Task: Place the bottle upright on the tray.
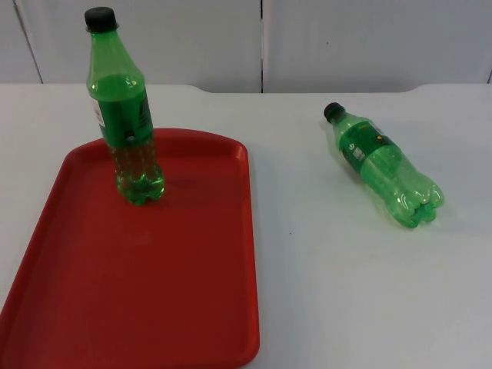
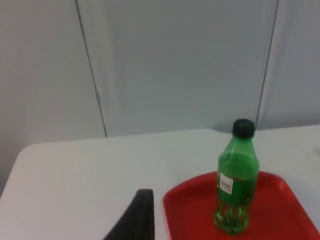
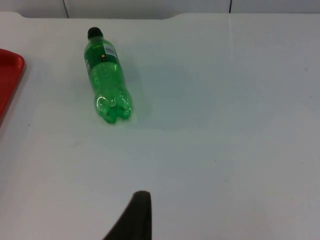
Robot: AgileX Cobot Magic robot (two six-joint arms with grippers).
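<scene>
Robot lab/test cell, plain white table [image 1: 346, 292] w/ grey partition wall [image 1: 346, 38] behind, bare staged setup, red tray [image 1: 138, 307] & two green bottles as props

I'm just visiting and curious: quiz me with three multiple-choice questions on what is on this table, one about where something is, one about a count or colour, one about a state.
1. Where is the upright bottle?
A. On the red tray
B. On the bare table
C. In a gripper

2. How many green bottles are there?
A. One
B. Two
C. Three

3. How is the bottle beside the tray resting?
A. Standing upright
B. Upside down on its cap
C. Lying on its side

Answers:
1 A, its base stands inside the tray's rim near the far end.
2 B, one on the tray and one on the table.
3 C, it lies flat on the white table, apart from the tray, its black cap pointing toward the wall.
</scene>
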